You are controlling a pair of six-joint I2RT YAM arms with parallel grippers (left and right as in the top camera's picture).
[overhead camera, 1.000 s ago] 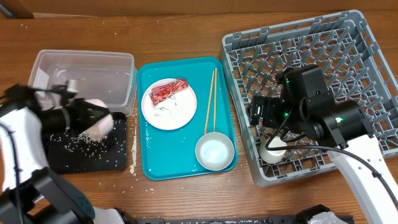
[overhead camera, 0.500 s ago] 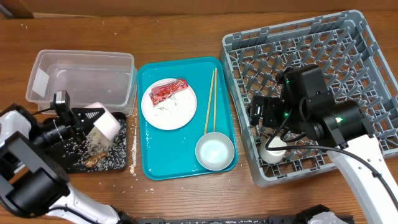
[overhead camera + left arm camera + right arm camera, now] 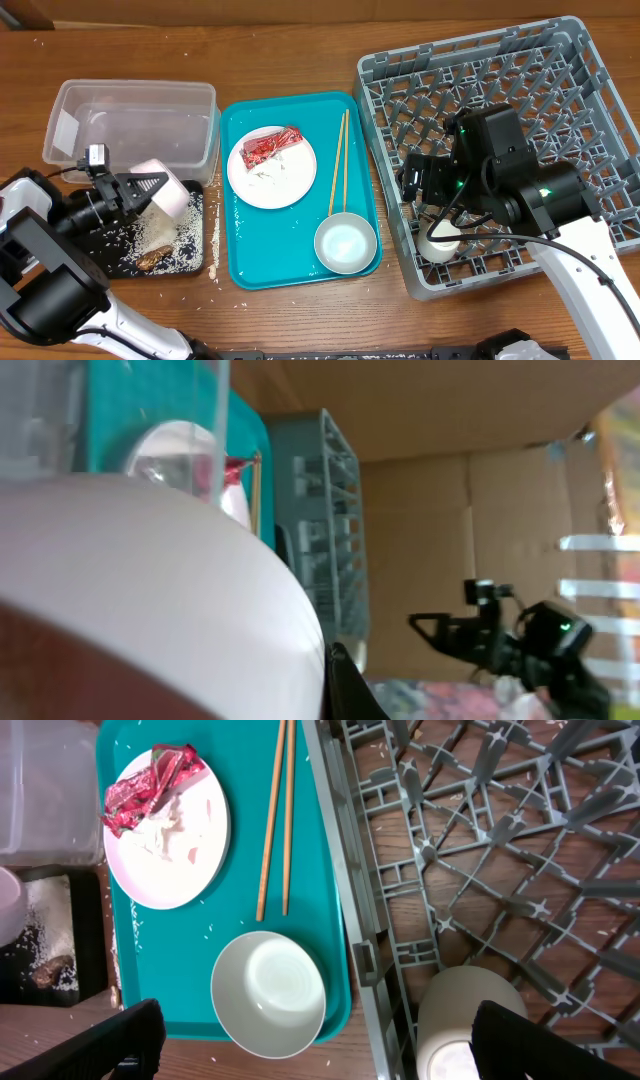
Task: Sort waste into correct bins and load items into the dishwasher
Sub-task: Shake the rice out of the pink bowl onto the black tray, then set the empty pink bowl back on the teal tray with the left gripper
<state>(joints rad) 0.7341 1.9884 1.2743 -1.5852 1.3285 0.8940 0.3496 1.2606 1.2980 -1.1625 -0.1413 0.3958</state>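
Overhead: left claw [image 3: 138,190] is clenched on the pink cup [image 3: 166,196], tipped over the black tray [image 3: 105,255]. Since the last frame the cup has turned slightly and the rice [image 3: 160,232] now lies piled on the tray. Right claw [image 3: 335,1045] is spread wide over the rack [image 3: 480,850], unchanged. Red wrapper [image 3: 268,146] print is unreadable.

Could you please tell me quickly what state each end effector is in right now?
Left end effector: closed on the pink bowl.
Right end effector: open, holding nothing.

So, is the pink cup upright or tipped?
Tipped: the pink cup lies sideways in the left hand above rice heaped on the black tray.
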